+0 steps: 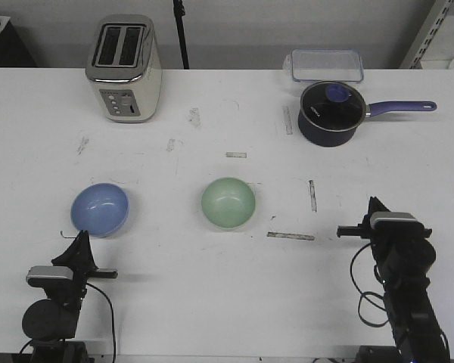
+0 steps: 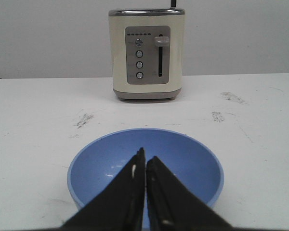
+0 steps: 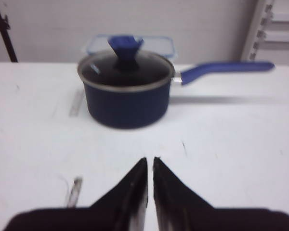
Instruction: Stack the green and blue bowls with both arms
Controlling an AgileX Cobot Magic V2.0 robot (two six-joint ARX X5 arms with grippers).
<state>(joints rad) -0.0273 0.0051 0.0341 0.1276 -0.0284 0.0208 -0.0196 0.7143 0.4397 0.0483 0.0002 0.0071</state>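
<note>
Closest to me, the two arms sit low at the near edge of the white table (image 1: 227, 302), one at each corner. The left end effector (image 2: 145, 161) has its tips pressed nearly together, holding nothing, and points straight at the blue bowl (image 1: 99, 209) just ahead of it; in the left wrist view the tips overlap the bowl's near rim, though I cannot tell whether they touch it. The right end effector (image 3: 150, 163) is likewise pinched to a thin slit and empty, hovering over bare table and aimed toward the saucepan.

The blue bowl stands upright and looks empty. The green bowl (image 1: 228, 202) sits upright near the table's middle, well apart from the blue one and from both arms, also empty. The two are not stacked.

Further back on the right is a dark navy saucepan (image 1: 331, 113) with a glass lid on and a purple-blue handle sticking out to the right. Just behind it lies a clear plastic container (image 1: 327, 64). At the far left stands a cream toaster (image 1: 125, 68), its slots on top.
</note>
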